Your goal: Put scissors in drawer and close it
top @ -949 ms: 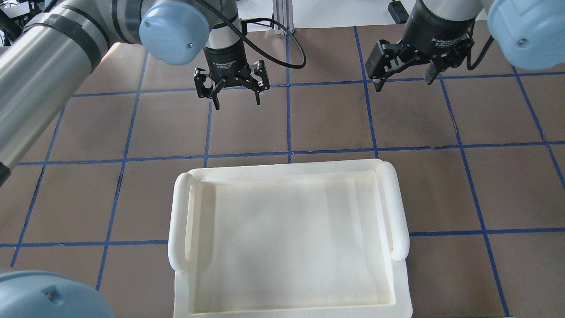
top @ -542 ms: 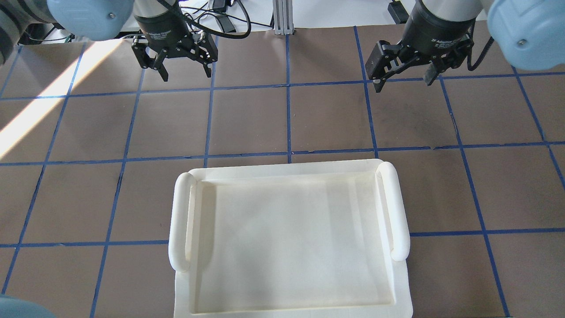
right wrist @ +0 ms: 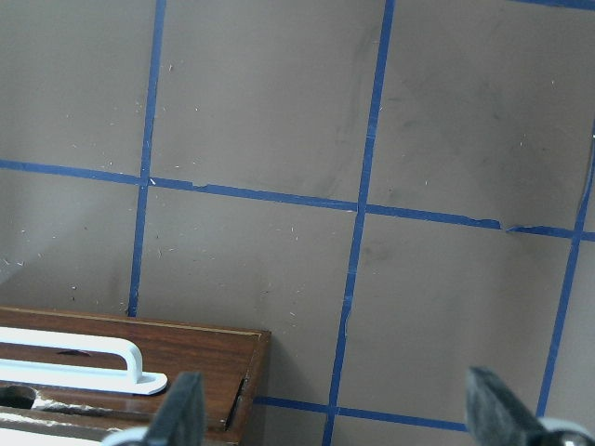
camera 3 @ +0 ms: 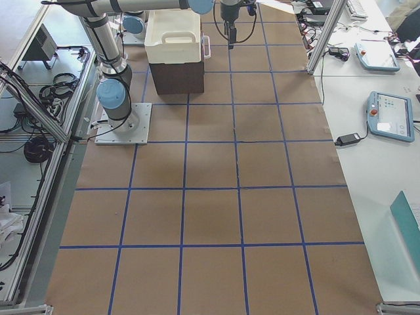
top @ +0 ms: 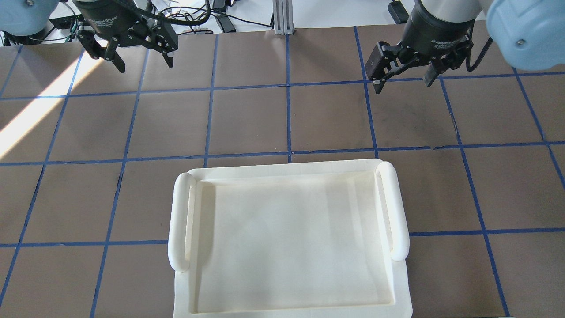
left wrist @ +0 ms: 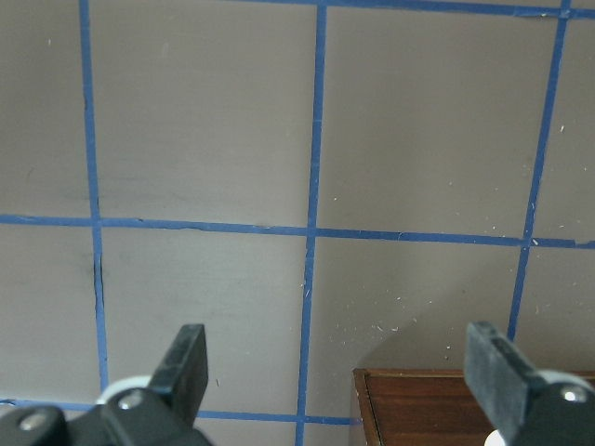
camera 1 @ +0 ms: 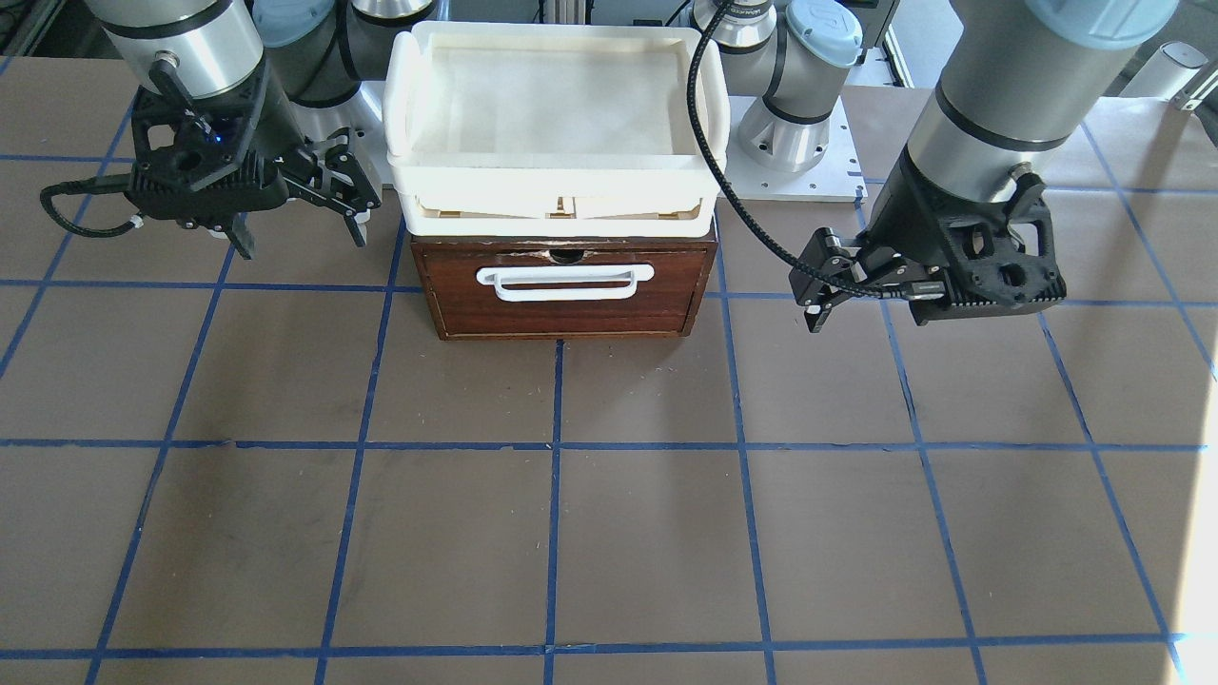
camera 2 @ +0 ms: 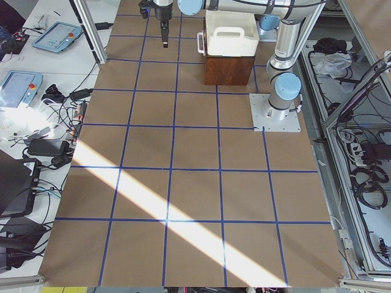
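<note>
The drawer (camera 1: 561, 304) has a dark reddish-brown front and a white bar handle (camera 1: 565, 283). It looks pushed in, under the cream tray. The scissors show in no view. My left gripper (top: 145, 65) is open and empty, hovering over the bare table at the far left. In the left wrist view (left wrist: 339, 372) a corner of the drawer unit (left wrist: 465, 409) lies below it. My right gripper (top: 404, 84) is open and empty at the far right. The right wrist view (right wrist: 339, 409) shows the drawer front (right wrist: 186, 348) and handle (right wrist: 74, 358) at its lower left.
A cream-white plastic tray (top: 282, 167) with two rounded handles sits on top of the drawer unit and hides it from overhead; it also shows in the front view (camera 1: 557, 205). Brown table with a blue tape grid (top: 287, 119). Sunlight strip at the left (top: 31, 115).
My left arm has swung away to the left and toward the table's far edge, its gripper still open. The right arm has barely moved.
</note>
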You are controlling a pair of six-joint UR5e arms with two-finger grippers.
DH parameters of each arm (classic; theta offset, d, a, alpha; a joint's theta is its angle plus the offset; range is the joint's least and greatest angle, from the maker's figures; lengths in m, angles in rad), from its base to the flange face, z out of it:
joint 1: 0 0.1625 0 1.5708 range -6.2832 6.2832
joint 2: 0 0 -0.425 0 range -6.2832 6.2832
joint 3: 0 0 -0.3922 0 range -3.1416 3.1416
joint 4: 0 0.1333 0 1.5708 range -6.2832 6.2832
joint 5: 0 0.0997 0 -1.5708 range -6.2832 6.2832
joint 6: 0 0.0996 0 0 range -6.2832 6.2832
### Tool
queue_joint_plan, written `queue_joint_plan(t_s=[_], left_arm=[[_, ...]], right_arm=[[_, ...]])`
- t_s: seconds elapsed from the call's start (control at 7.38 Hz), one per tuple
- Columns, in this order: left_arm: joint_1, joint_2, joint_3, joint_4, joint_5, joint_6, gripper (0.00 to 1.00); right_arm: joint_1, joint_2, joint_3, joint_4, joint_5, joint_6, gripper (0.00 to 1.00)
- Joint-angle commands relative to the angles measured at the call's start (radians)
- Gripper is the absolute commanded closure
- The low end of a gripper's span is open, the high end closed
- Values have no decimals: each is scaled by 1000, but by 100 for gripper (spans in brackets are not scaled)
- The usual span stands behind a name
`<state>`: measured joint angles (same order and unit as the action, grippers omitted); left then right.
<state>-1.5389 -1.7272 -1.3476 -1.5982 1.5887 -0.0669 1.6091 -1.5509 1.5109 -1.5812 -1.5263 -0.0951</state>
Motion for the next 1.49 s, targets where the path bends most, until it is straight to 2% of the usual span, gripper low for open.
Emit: queue_joint_plan(t_s=[0.0,0.27,0.81,1.36], left_arm=[[37,78,-91,6,-4,16,0],[37,150,-181,61,-10,13,0],[52,222,-252,63,-9,24,0],[54,236,-272,60,-7,26,0]], right_arm=[[0,-1,0,1,0,2,0],[0,0,0,-3,0,0,0],[0,-1,0,-5,0,0,0],[0,-1,0,-8,0,0,0]])
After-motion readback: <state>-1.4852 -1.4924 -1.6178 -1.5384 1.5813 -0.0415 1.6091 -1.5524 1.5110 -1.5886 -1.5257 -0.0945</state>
